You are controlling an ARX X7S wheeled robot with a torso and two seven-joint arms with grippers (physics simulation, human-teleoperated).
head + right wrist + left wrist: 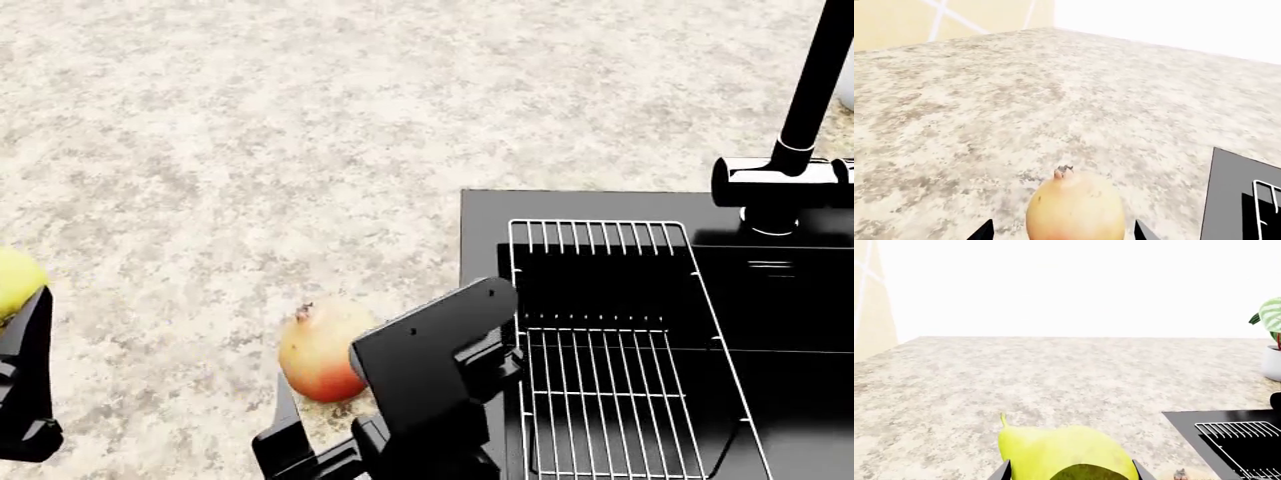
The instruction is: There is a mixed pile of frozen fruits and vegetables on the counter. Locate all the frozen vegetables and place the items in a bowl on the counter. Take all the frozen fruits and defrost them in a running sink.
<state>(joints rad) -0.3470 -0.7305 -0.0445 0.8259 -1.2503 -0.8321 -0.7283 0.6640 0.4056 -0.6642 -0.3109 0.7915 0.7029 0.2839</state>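
Observation:
A yellow pear (1054, 445) with a thin stem fills the gap between my left gripper's (1073, 472) two fingers, which touch its sides. In the head view the pear (14, 280) shows at the far left edge above the left gripper's dark finger (27, 350). The rounder red-and-yellow fruit (320, 350) with a dark nub lies on the speckled counter (267, 130), left of the black sink (483, 230). My right gripper (1064, 232) is open around this fruit (1074, 210), with a gap on each side. The eggplant and the bowl are out of view.
A wire rack (607, 330) lies over the sink basin, and the tall black faucet (807, 90) stands at its far right. A white plant pot (1273, 362) stands on the counter beyond the sink. A pale wall rises behind the counter.

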